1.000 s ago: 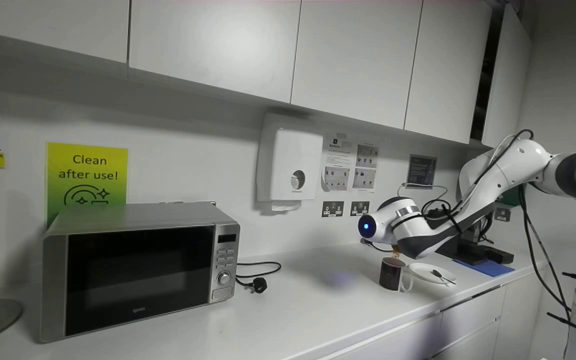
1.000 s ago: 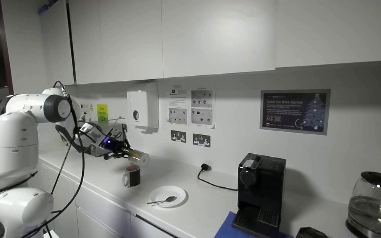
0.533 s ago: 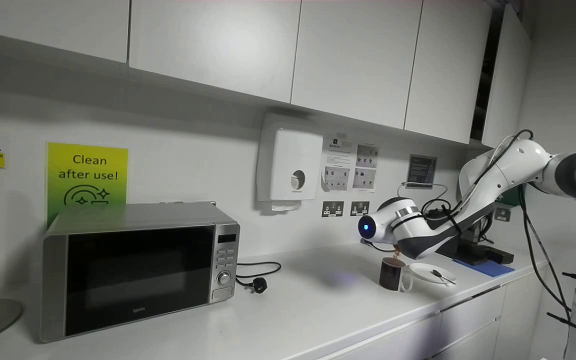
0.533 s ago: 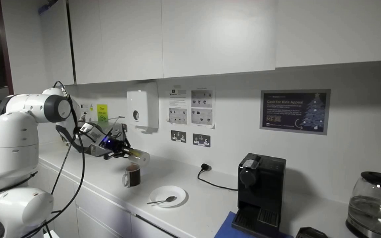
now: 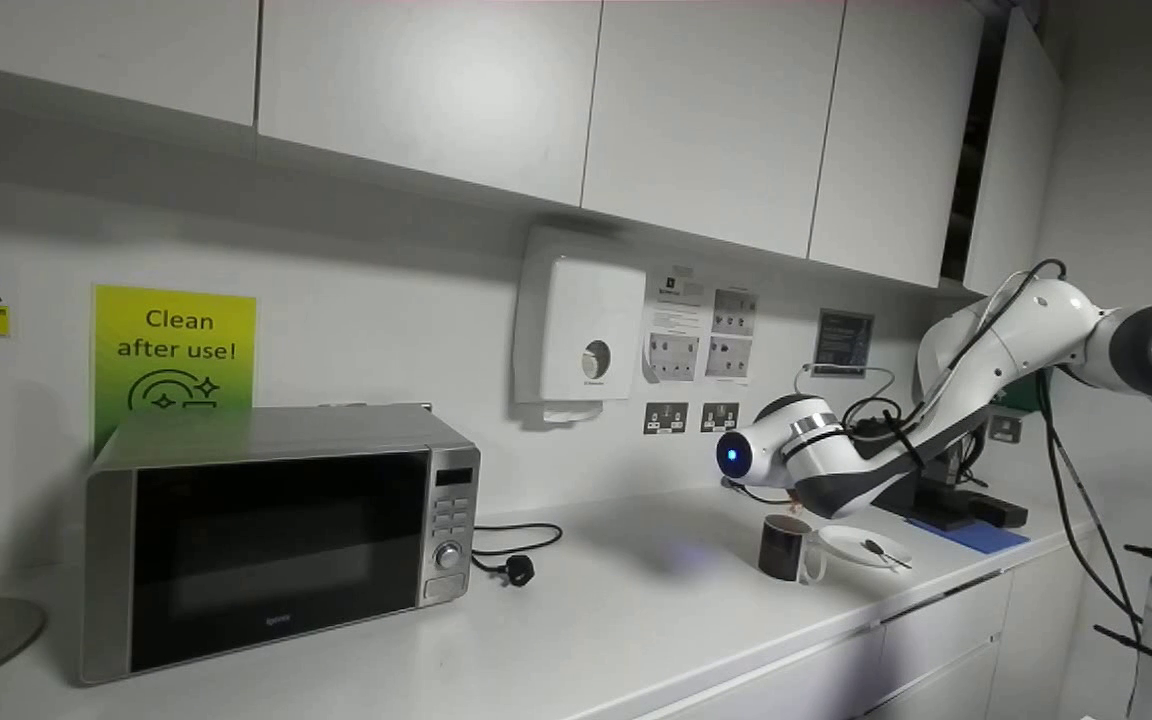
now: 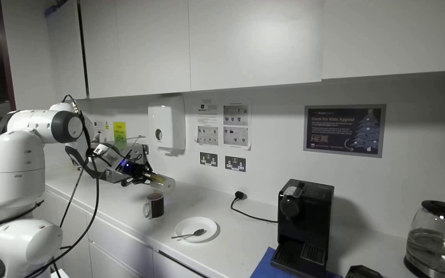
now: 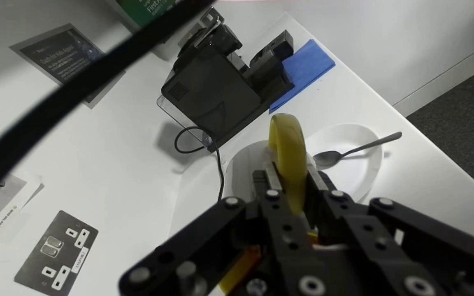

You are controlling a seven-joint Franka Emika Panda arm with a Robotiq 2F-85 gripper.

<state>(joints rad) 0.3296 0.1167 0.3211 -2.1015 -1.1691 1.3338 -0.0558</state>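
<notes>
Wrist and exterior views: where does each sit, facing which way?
Wrist view: behind the gripper, visible at bottom, facing past the gripped yellow handle toward the plate.
Exterior view: near the microwave, facing the wall obliquely; arm at picture right.
Exterior view: near the coffee machine, angled toward the microwave; arm and gripper at picture left.
The dark mug shows in both exterior views.

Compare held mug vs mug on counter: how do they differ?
Color: held mug looks white with a yellow handle; counter mug is mostly dark with a white handle.
Pose: held mug is tipped well over in the gripper; counter mug stands upright on the counter.
Shared: both have handles.
</notes>
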